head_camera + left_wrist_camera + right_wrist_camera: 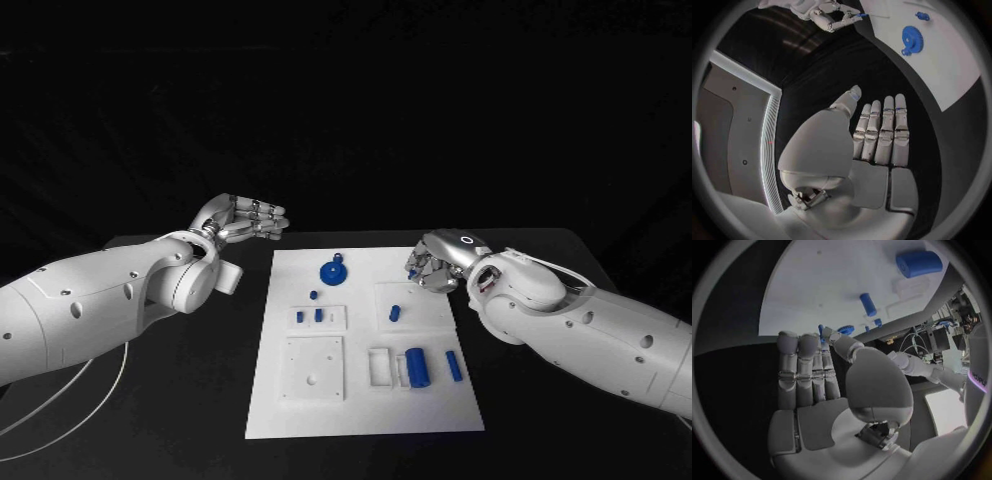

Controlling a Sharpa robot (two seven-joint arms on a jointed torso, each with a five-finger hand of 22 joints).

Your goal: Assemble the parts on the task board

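Black table (173, 400) bears the white task board (361, 415); left robot hand (248, 218) spread, right robot hand (433, 268) pinching a small blue part (821, 330)

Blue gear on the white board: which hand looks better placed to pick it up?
Probably the left hand: it hovers open beside the board's far corner near the gear, while the right hand appears to pinch a small blue part.

Matt white task board (361, 400), glossy blue plastic parts (417, 367), black table (216, 400).
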